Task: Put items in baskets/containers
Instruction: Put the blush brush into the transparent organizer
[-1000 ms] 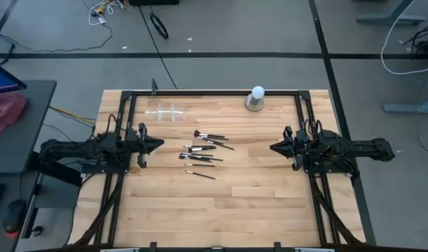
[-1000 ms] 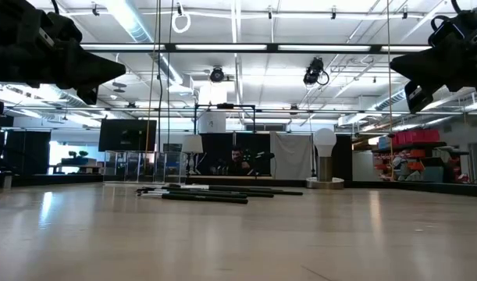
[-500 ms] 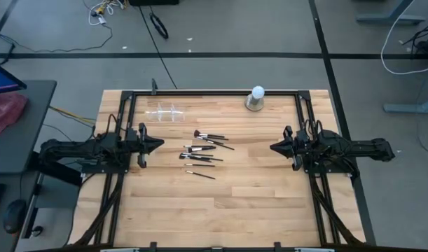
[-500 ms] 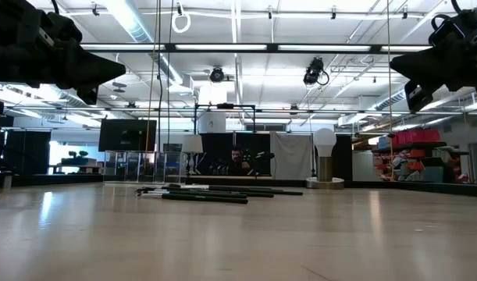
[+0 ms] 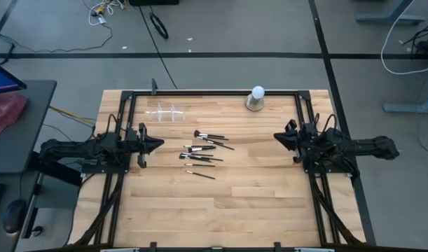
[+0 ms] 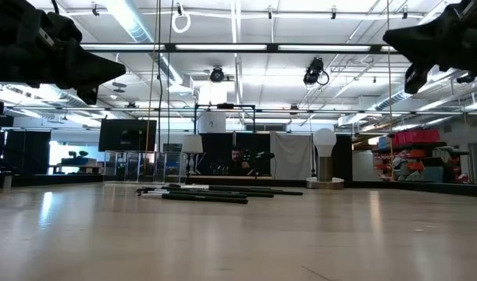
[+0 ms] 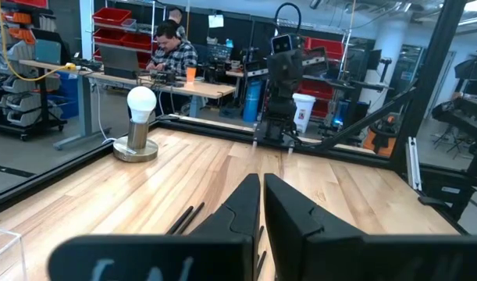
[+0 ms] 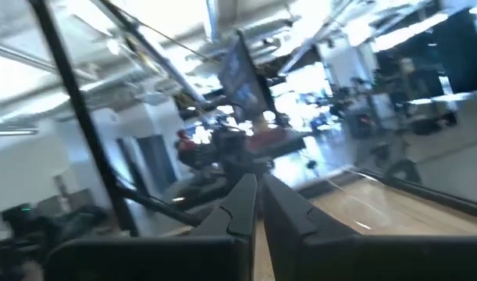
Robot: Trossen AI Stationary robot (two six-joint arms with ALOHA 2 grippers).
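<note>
Several thin black-handled makeup brushes (image 5: 203, 154) lie flat in a loose cluster at the middle of the wooden table, also seen low across the boards (image 6: 207, 193). The clear plastic holder (image 5: 164, 113) stands on the table at the far left (image 6: 140, 166). My left gripper (image 5: 161, 144) hovers shut at the table's left, pointing level toward the brushes (image 7: 261, 183). My right gripper (image 5: 275, 137) hovers shut at the table's right, tipped upward (image 6: 388, 35), with nothing between its fingers (image 8: 258, 186).
A white ball on a grey round base (image 5: 256, 99) stands at the far edge, right of centre (image 7: 140, 129). Black frame rails (image 5: 214, 92) run along the far edge and both sides. A person (image 7: 172, 47) sits at a desk beyond the table.
My right gripper has tipped its fingers upward and risen a little, staying shut. The brushes and the holder lie as before.
</note>
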